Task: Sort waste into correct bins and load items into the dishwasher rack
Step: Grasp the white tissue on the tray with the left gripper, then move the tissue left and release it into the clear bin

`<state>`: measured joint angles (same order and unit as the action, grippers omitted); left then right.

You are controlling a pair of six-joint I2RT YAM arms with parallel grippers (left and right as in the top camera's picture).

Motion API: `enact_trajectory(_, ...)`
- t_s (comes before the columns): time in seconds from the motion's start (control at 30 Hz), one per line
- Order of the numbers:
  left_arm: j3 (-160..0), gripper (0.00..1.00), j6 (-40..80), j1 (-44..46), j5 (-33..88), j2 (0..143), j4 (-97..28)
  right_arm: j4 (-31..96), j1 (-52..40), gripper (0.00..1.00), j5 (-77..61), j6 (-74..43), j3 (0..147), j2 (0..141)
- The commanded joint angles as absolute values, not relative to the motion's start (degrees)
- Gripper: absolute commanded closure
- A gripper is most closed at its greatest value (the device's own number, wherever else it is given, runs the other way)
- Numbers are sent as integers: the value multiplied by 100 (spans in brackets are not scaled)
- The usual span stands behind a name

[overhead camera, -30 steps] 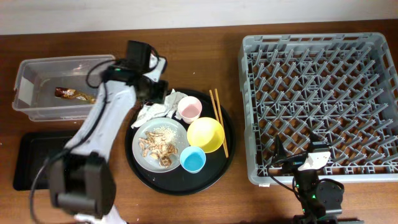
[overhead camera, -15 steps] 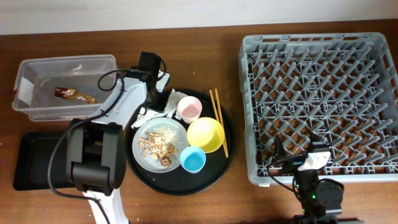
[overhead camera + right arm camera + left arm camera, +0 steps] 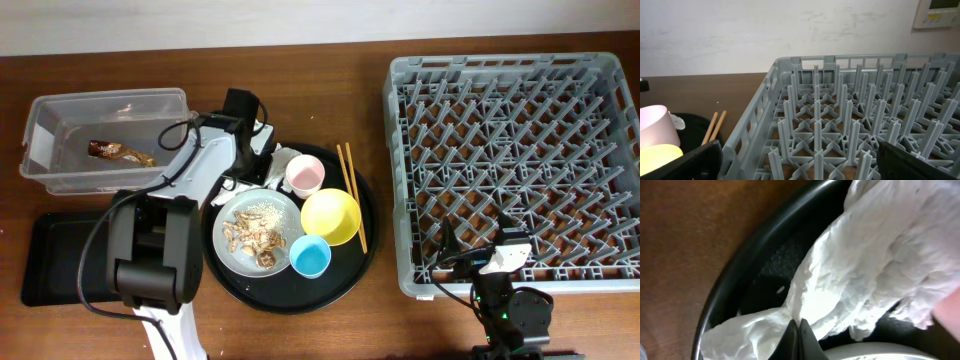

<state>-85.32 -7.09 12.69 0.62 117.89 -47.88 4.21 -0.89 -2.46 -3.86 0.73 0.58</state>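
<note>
1. Overhead: the left gripper (image 3: 260, 168) is down on the crumpled paper (image 3: 284, 158) at the edge of the round black tray (image 3: 350, 262). The pink cup (image 3: 304, 176) stands just beside it.
2. Left wrist: its fingertips (image 3: 808, 340) are pressed together, pinching a fold of the paper, which spreads ahead of them inside the tray rim.
3. Right wrist: the right gripper (image 3: 797, 150) has its fingers (image 3: 685, 162) spread wide, holding nothing. The dishwasher rack (image 3: 850, 115) lies directly ahead, with the chopsticks (image 3: 715, 125) off to one side.

A brown wooden table (image 3: 330, 95) is seen across the overhead view. 1 large round black tray (image 3: 345, 272) is set on it, just toward 7 o'clock from centre. A white wall (image 3: 300, 20) is shown at 12 o'clock. In the right wrist view, 1 pale wall panel (image 3: 939, 12) is mounted at 1 o'clock.
</note>
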Motion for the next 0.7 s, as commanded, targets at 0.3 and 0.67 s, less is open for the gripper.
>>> enact_trajectory(0.3, -9000, 100, 242, 1118, 259, 10250, -4930, 425, -58, 1, -215, -362, 32, 19)
enact_trajectory(0.67, -9142, 68, 3778, -1594, 176, 10617, -3621, 425, -58, 1, -215, -362, 32, 19)
